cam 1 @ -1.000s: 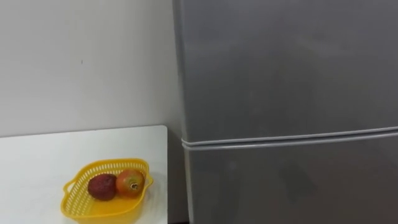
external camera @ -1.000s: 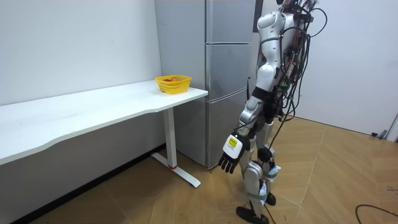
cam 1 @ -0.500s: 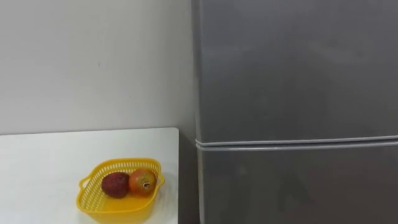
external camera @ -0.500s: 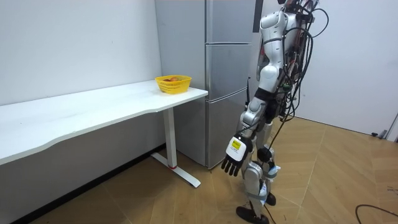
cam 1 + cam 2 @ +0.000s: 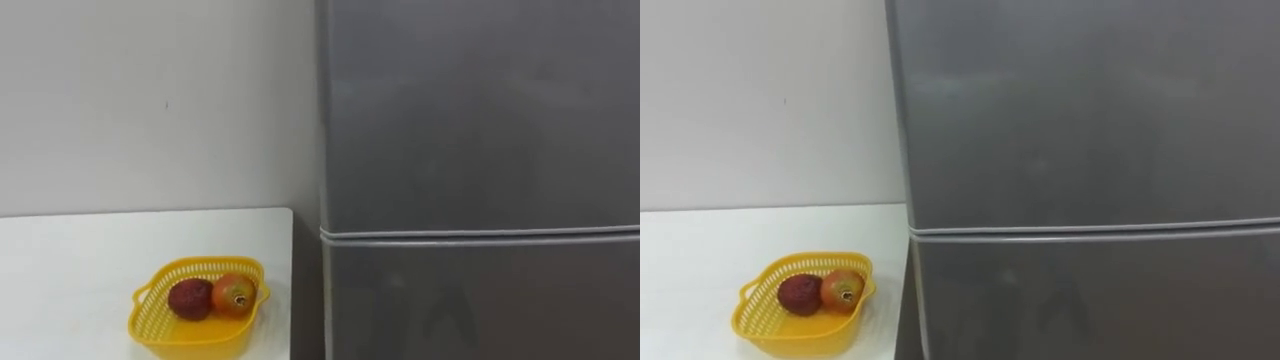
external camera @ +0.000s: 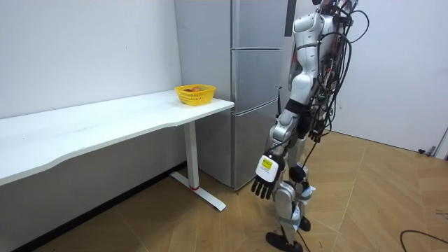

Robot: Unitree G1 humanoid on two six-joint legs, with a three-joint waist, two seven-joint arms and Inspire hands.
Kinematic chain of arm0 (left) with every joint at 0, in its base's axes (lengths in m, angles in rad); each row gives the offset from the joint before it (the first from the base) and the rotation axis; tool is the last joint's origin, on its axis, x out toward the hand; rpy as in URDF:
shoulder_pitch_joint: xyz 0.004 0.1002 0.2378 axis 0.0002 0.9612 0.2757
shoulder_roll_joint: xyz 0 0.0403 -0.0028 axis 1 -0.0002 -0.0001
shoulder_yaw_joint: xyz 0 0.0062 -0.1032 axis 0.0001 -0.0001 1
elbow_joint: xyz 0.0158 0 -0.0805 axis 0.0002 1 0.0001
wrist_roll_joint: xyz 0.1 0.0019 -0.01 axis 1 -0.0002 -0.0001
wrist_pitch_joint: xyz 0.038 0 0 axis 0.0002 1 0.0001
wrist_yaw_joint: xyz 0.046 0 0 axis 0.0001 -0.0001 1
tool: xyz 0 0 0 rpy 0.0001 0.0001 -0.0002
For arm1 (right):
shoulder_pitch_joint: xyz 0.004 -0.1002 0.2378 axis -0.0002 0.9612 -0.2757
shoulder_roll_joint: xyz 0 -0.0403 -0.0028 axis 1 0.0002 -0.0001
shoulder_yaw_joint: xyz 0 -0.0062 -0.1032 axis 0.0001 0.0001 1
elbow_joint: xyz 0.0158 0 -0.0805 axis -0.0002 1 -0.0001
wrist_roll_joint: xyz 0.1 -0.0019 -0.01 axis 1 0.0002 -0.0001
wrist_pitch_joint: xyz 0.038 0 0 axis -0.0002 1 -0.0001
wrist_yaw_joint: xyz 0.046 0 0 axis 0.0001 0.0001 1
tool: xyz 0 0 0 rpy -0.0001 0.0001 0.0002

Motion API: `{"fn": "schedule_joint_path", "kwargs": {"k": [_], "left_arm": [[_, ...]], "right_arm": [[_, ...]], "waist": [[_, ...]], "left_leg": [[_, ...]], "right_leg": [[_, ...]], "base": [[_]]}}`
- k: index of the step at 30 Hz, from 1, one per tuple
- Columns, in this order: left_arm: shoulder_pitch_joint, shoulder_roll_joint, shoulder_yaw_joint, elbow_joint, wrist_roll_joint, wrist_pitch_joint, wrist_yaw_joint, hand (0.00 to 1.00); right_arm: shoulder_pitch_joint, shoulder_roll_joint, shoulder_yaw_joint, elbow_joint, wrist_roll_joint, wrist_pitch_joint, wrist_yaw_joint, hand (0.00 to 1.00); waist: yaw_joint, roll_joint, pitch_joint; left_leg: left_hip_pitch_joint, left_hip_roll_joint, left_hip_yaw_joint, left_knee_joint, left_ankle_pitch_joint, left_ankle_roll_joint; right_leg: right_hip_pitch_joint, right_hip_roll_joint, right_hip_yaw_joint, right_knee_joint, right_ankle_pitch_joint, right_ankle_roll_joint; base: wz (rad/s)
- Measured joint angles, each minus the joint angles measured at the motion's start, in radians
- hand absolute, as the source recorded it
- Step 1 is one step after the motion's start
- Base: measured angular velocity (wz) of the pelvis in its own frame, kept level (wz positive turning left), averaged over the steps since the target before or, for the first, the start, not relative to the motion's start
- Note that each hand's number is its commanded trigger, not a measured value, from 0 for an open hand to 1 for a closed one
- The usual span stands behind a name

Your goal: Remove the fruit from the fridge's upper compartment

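Note:
A grey three-door fridge stands right in front of me, all doors closed. Its upper door (image 5: 480, 110) takes up the top right of the left eye view, and a pale seam divides it from the door below (image 5: 480, 300). In the room view I stand upright before the fridge (image 6: 252, 70), about an arm's length away. My left hand (image 6: 264, 180) hangs low beside my leg, fingers relaxed and holding nothing.
A white table (image 5: 80, 260) runs along the wall to the fridge's left, its end close to the fridge side. On it sits a yellow basket (image 5: 190, 335) with a dark red fruit (image 5: 189, 299) and an orange-red fruit (image 5: 233, 294). Wooden floor lies behind me.
The eye view has shifted, so the fridge's edge and the basket now lie further right; that is the camera's own move. My left hand has swung slightly at my side.

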Motion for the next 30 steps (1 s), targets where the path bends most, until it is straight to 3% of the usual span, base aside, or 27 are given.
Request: {"fn": "schedule_joint_path", "kwargs": {"k": [13, 22, 30], "left_arm": [[-0.017, 0.001, -0.018, 0.02, 0.001, 0.062, -0.032, 0.0], [-0.023, 0.001, -0.07, 0.018, 0.022, 0.07, -0.047, 0.0], [-0.024, 0.001, -0.071, 0.017, 0.043, 0.082, -0.066, 0.0]], "right_arm": [[-0.047, -0.005, 0.071, 0.069, -0.225, 0.096, 0.13, 0.0], [-0.083, -0.005, 0.109, 0.063, -0.313, 0.105, 0.149, 0.0], [-0.081, -0.005, 0.109, 0.059, -0.342, 0.107, 0.164, 0.0]], "waist": [[0.013, 0.003, 0.0019], [0.012, 0.006, 0.0036], [0.011, 0.003, 0.0051]], "left_leg": [[0.001, -0.006, -0.018, 0.001, 0.0, 0.0], [-0.001, -0.008, -0.019, 0.001, 0.0, 0.0], [-0.001, -0.009, -0.019, -0.001, 0.0, 0.0]], "right_leg": [[0.001, -0.007, -0.011, 0.005, -0.005, 0.007], [0.001, -0.009, -0.016, 0.004, -0.008, 0.007], [0.003, -0.01, -0.017, 0.003, -0.016, 0.007]], "base": [[0.04], [0.0], [0.0]]}}
